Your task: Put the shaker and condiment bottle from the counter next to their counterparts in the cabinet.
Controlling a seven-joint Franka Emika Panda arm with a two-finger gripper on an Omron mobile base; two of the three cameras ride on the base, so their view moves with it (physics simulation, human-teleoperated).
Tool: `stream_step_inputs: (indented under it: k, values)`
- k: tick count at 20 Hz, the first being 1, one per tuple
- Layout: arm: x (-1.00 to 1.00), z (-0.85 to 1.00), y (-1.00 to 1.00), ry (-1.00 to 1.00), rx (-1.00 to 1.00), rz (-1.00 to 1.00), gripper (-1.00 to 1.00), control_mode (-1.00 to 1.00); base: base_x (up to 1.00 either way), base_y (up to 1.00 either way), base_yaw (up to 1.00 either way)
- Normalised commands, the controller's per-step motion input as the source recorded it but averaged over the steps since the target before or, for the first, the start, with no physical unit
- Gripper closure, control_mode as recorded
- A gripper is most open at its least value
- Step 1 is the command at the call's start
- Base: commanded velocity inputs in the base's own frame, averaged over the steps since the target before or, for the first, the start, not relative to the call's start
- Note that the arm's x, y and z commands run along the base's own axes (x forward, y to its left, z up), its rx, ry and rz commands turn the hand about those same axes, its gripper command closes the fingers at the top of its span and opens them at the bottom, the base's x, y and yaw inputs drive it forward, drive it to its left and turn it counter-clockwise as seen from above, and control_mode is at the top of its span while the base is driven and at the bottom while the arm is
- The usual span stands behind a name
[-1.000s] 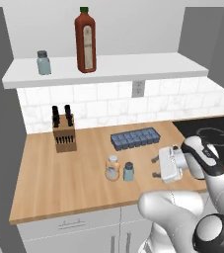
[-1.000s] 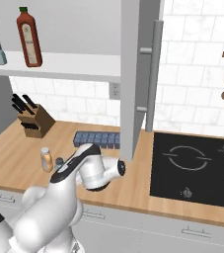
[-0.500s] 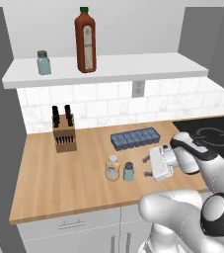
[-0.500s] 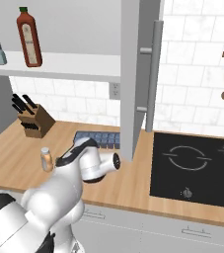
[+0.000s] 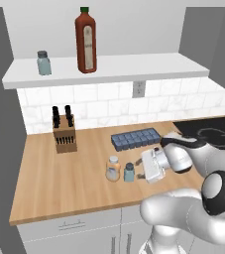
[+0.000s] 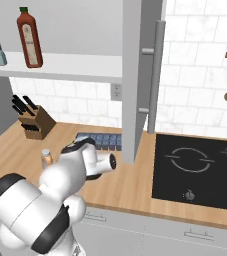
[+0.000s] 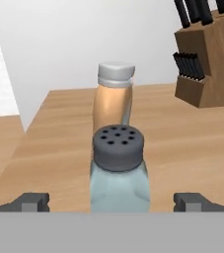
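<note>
Approaching the shaker [image 7: 119, 173]: hand [image 7: 116, 201] is level w/ the desk [image 5: 59, 178], fingers spread wide either side, not touching, ready for a side grasp. Condiment bottle [image 7: 113, 99] stands just behind at 12 o'clock. Counterparts wait on cabinet [image 5: 134, 67] shelf above.

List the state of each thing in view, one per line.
Gripper: open, jaws either side of the shaker, not closed on it.
Shaker: upright on the counter, capped.
Orange bottle: upright just behind it, capped.
Red bottle: upright on the shelf.
Second shaker: upright on the shelf.
</note>
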Motion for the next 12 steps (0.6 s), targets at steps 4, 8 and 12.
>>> stream_step_inputs:
  k: [4, 8, 12]
  values:
    - [0.00, -0.24, 0.30, -0.02, 0.00, -0.01, -1.00, -1.00, 0.00, 0.00, 0.00]
    - [0.00, -0.20, 0.29, 0.00, 0.02, -0.02, -1.00, -1.00, 0.00, 0.00, 0.00]
    - [0.00, -0.24, 0.31, 0.00, 0.03, -0.02, -1.00, -1.00, 0.00, 0.00, 0.00]
